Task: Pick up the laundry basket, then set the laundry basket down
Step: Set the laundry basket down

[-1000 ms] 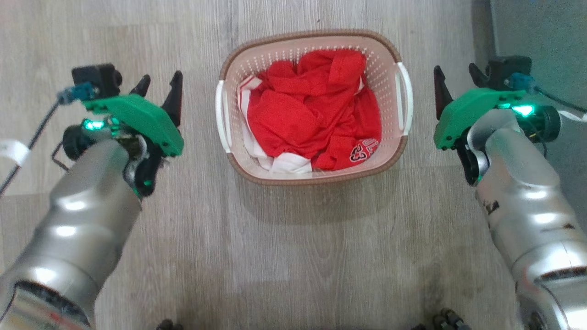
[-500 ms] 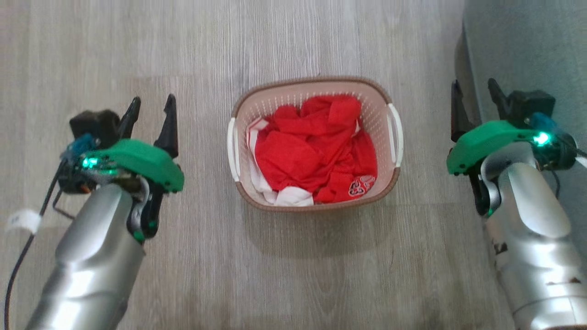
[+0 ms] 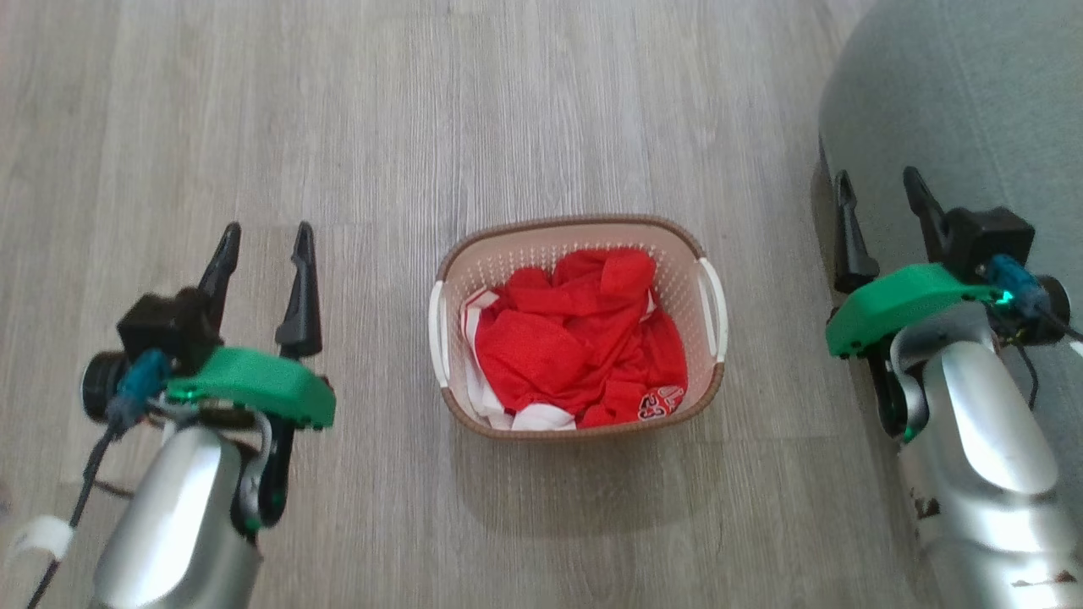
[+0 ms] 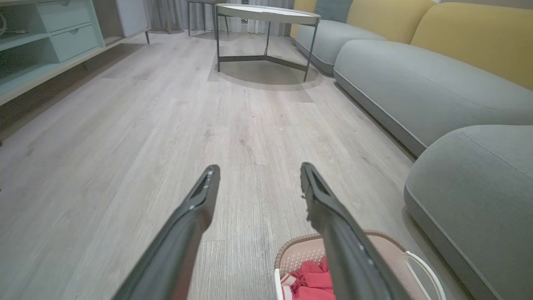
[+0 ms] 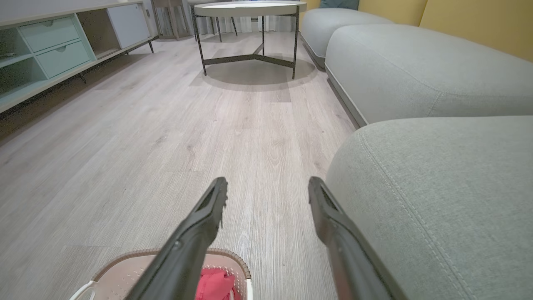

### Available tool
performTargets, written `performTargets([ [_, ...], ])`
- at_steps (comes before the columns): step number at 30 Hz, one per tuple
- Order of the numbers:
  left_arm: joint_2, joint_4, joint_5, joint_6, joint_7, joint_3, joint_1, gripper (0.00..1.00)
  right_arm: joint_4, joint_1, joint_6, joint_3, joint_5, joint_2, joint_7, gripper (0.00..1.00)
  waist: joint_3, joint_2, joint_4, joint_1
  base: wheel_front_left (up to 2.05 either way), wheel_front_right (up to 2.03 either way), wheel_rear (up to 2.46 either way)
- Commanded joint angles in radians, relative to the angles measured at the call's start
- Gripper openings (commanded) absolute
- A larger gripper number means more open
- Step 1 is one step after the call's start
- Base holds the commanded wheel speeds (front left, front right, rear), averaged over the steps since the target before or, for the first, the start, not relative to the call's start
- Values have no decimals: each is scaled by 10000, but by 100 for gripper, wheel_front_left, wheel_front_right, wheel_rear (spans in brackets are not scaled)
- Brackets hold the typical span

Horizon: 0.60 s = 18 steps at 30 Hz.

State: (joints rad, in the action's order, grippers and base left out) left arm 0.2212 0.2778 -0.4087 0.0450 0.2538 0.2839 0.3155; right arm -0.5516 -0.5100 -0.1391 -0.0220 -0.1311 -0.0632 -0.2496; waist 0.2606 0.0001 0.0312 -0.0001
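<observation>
Head view: basket (image 3: 541, 249) sits upright on wood floor (image 3: 423, 127), mid-frame, both grippers apart from it.
Basket: cream, perforated walls, brown rim, white handle on each short side.
Clothes (image 3: 575, 355): red heap inside basket, w/ some white fabric at its near end.
L gripper (image 3: 266, 230): well apart from basket, out past its left handle; fingers spread, holding nothing, tips pointing away from robot.
R gripper (image 3: 875, 175): well apart from basket on opposite side, past its right handle; fingers spread, holding nothing.
Sofa (image 3: 956, 101): grey, on basket's right, not touching it; R gripper hangs at its edge.
L wrist view: two dark fingers parted above bare floor; basket corner at bottom of frame, partly behind one finger, red clothes showing.
R wrist view: fingers parted; basket's far rim at bottom of frame, partly behind one finger; grey sofa cushion just beside other finger.
Bkgd: round table (image 4: 266, 12) w/ dark legs far beyond basket; pale green cabinet (image 4: 41, 37) w/ drawers along wall, across floor from sofa.
</observation>
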Motion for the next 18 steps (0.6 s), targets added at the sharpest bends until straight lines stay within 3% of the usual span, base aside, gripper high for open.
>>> performTargets([
  [1,379,-685,184,142,79,-458,-127,100,545,166,84,198,107,128,-122,100,-300,-1,-13,1,0,0,0],
  [18,807,-3233,222,926,-779,-519,-2181,100,3098,2021,84,199,203,129,979,100,-1479,-1,-56,1,0,0,0],
])
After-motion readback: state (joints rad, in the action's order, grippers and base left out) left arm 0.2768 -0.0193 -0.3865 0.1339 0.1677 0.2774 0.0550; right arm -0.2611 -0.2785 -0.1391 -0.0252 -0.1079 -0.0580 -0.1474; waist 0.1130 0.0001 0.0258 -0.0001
